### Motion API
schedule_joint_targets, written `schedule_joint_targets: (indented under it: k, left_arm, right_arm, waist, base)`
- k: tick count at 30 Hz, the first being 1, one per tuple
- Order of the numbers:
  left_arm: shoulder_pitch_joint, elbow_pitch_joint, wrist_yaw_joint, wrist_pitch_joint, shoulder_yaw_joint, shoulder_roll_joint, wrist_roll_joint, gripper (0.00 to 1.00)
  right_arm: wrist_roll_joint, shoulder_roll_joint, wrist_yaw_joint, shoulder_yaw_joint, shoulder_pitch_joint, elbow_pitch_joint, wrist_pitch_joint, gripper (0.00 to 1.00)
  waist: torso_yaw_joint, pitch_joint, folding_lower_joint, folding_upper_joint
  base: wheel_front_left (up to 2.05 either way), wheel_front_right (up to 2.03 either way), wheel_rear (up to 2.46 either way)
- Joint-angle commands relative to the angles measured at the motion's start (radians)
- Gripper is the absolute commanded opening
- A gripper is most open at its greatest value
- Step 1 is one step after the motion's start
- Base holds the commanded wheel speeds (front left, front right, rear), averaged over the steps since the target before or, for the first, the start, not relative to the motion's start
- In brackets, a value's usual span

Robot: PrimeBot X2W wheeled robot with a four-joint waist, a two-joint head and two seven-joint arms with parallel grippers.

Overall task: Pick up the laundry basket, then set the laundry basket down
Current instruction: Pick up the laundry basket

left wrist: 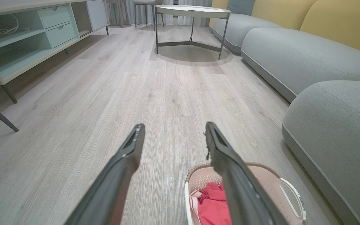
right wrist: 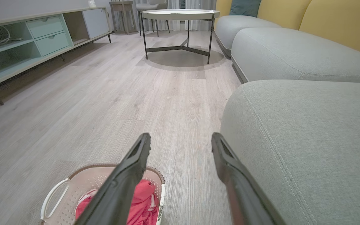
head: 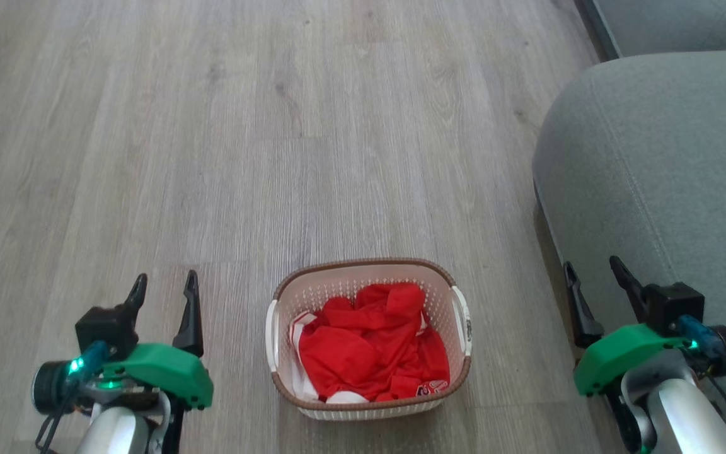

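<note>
The laundry basket sits on the wood floor between my two arms, cream with perforated walls, a brown rim and white side handles. Red-and-white clothing fills it. My left gripper hangs open to the basket's left, apart from it, nothing between its fingers. My right gripper hangs open to the basket's right, near the sofa, also holding nothing. In the left wrist view the laundry basket lies at the lower right behind my left gripper. The right wrist view has the basket at the lower left of my right gripper.
A grey sofa stands close on the right, beside my right arm. Farther ahead are a round coffee table on thin dark legs and a low pale-green media unit along the left wall. Open wood floor stretches ahead.
</note>
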State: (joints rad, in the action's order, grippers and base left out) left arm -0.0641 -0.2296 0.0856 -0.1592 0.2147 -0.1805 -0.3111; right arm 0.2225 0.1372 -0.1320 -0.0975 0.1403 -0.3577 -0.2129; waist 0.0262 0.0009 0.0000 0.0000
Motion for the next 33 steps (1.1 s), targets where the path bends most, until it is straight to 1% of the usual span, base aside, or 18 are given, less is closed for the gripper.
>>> schedule_joint_targets:
  k: [1, 5, 10, 14, 25, 33]
  left_arm:
    - [-0.072, 0.03, 0.007, -0.006, -0.033, -0.025, -0.004, 1.0]
    - [-0.085, 0.026, 0.007, -0.009, -0.031, -0.023, -0.006, 1.0]
    - [-0.13, 0.005, 0.0, -0.017, -0.026, -0.017, -0.012, 1.0]
    - [-0.18, -0.03, -0.013, -0.028, -0.02, -0.012, -0.017, 1.0]
    - [-0.353, -0.176, -0.053, -0.065, -0.009, 0.011, -0.031, 1.0]
    - [-0.494, -0.325, -0.099, -0.086, 0.005, 0.026, -0.034, 1.0]
  right_arm:
    - [0.006, 0.014, 0.001, -0.018, 0.042, 0.034, -0.003, 1.0]
    - [-0.001, 0.009, 0.001, -0.014, 0.053, 0.034, -0.002, 1.0]
    - [-0.012, 0.001, 0.001, -0.008, 0.088, 0.024, -0.003, 1.0]
    - [-0.025, -0.007, 0.001, -0.007, 0.127, 0.009, -0.006, 1.0]
    - [-0.057, -0.029, 0.001, -0.014, 0.27, -0.061, -0.023, 1.0]
    - [-0.073, -0.049, 0.001, -0.035, 0.393, -0.137, -0.036, 1.0]
  waist:
    - [0.0, 0.017, 0.0, 0.0]
    - [-0.001, 0.047, 0.0, 0.0]
    - [0.0, 0.122, 0.0, 0.0]
    - [0.002, 0.192, 0.0, 0.0]
    - [-0.001, 0.395, 0.0, 0.0]
    - [-0.007, 0.534, 0.0, 0.0]
  base:
    - [0.0, 0.0, 0.0]
    - [0.0, 0.0, 0.0]
    - [0.0, 0.0, 0.0]
    - [0.0, 0.0, 0.0]
    - [0.0, 0.0, 0.0]
    - [0.0, 0.0, 0.0]
